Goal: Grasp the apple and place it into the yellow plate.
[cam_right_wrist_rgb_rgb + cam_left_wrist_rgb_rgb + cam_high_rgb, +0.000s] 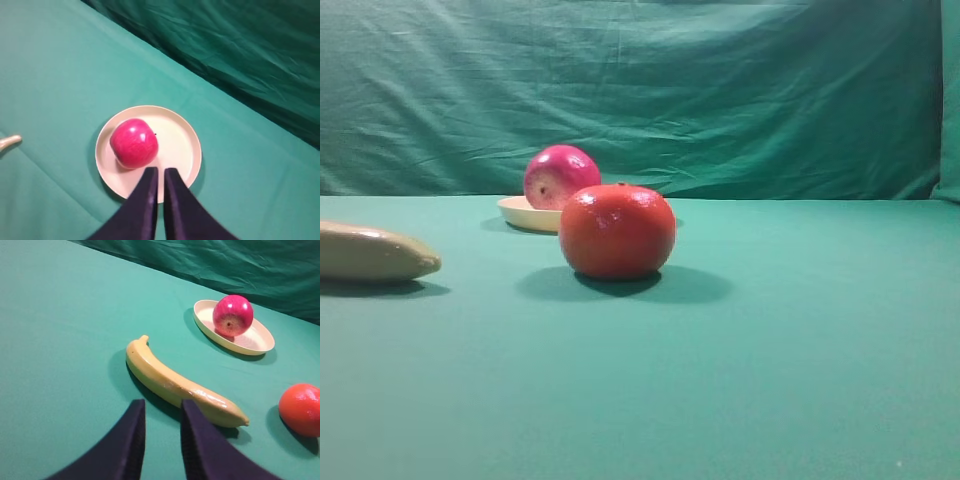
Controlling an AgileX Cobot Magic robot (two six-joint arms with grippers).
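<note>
The magenta-pink apple (560, 175) sits in the yellow plate (525, 213) at the back of the table, behind the orange-red fruit. It also shows in the left wrist view (232, 315) on the plate (260, 340), and in the right wrist view (133, 143) on the left part of the plate (180, 135). My right gripper (160, 172) hovers above the plate's near rim, jaws almost together and empty, apart from the apple. My left gripper (162, 407) is above the cloth near the banana, jaws a little apart and empty. Neither gripper shows in the exterior view.
An orange-red round fruit (617, 230) stands in front of the plate, and shows at the right edge of the left wrist view (300, 409). A pale yellow banana (175, 382) lies left of it (370, 252). Green cloth covers the table and hangs behind it.
</note>
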